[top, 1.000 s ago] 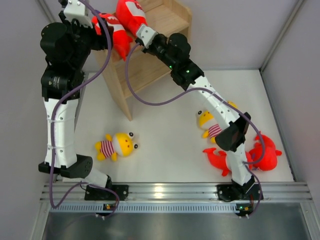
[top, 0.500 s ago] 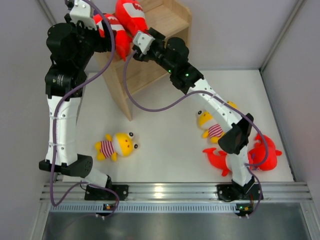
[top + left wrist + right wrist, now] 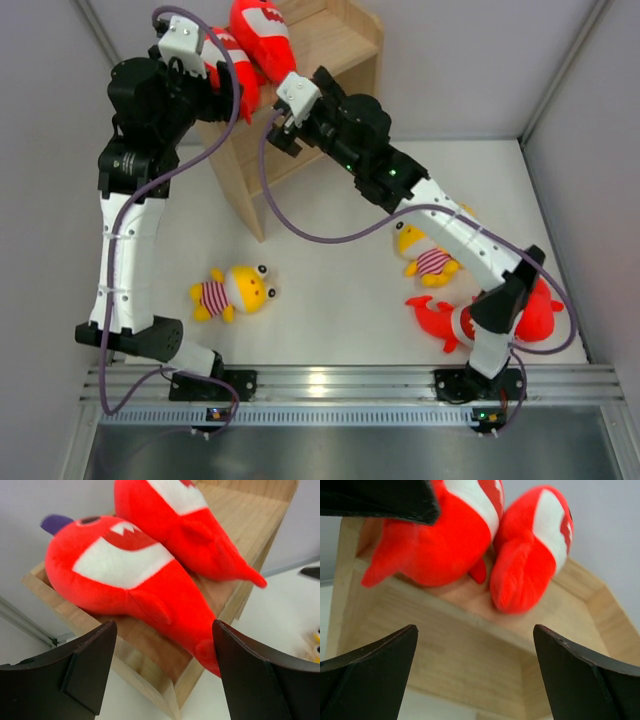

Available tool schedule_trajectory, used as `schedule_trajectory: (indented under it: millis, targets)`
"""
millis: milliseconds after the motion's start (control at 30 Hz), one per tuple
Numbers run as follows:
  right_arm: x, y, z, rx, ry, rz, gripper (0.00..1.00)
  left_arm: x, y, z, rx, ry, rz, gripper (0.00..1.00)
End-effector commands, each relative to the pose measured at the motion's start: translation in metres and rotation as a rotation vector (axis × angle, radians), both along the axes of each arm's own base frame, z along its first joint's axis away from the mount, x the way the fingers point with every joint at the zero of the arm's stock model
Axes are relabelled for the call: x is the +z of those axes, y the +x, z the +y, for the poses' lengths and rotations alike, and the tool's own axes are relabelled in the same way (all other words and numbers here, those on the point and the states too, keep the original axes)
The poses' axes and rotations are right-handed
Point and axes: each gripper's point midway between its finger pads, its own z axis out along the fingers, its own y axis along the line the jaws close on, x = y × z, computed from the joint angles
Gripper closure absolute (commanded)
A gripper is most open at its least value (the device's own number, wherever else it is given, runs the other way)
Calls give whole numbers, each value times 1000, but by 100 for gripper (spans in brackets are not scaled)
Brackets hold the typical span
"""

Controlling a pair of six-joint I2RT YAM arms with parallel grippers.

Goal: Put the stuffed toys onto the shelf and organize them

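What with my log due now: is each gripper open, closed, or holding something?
Left gripper: open, holding nothing.
Right gripper: open, holding nothing.

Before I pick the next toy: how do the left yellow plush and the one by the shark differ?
The left plush lies alone; the right plush has the shark close by. The left plush shows whole; the right arm partly hides the right plush. Both wear striped shirts.

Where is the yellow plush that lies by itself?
In the top view, the yellow plush lies on the left half of the table, in front of the shelf, well apart from the other yellow plush on the right.
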Motion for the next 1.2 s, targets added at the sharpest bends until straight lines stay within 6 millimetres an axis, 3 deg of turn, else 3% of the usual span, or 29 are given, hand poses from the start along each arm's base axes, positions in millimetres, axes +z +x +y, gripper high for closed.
schedule_trajectory:
  millis: [0,67,133,200,267,300,367,400,500,567,600,667,700,767,900,967,1067,1167]
  targets:
    - [55,-41,-91,-189,256,121,1,-1,-36,-2,-62,43,3,17]
    - [3,-40,-117,-326,247,287,0,-17,-50,-5,-101,71,53,17]
    - [-37,-50,-145,-408,264,413,1,-29,-68,-7,-141,92,91,17]
    - [-96,-61,-171,-531,278,595,1,-50,-80,-9,-177,121,156,17]
    - [-139,-66,-200,-663,285,711,1,-70,-95,-15,-238,146,210,18]
    - [-180,-81,-220,-764,267,820,1,-81,-103,-16,-261,156,250,18]
    - [-208,-91,-252,-913,262,865,1,-99,-113,-20,-305,178,299,19]
    - [-231,-108,-270,-1004,242,922,1,-105,-116,-21,-315,185,316,19]
    - [-259,-128,-294,-1106,258,981,1,-121,-126,-26,-354,200,363,20]
    - [-272,-131,-297,-1102,284,1006,1,-128,-131,-30,-379,203,382,20]
    - [-288,-136,-302,-1105,270,1021,1,-131,-131,-33,-395,204,387,20]
    - [-299,-127,-297,-1051,336,1048,1,-139,-134,-35,-413,208,405,20]
    - [-317,-128,-299,-1051,310,1070,1,-142,-134,-36,-418,207,414,20]
    - [-334,-121,-301,-1041,345,1121,3,-149,-134,-38,-431,209,428,20]
    - [-374,-122,-322,-1139,317,1165,4,-163,-135,-39,-442,215,465,20]
    - [-382,-111,-321,-1128,357,1166,5,-168,-135,-40,-449,212,479,20]
    - [-402,-105,-319,-1118,365,1188,13,-169,-134,-43,-463,205,486,20]
    - [-414,-97,-317,-1114,371,1185,32,-172,-133,-43,-461,207,494,20]
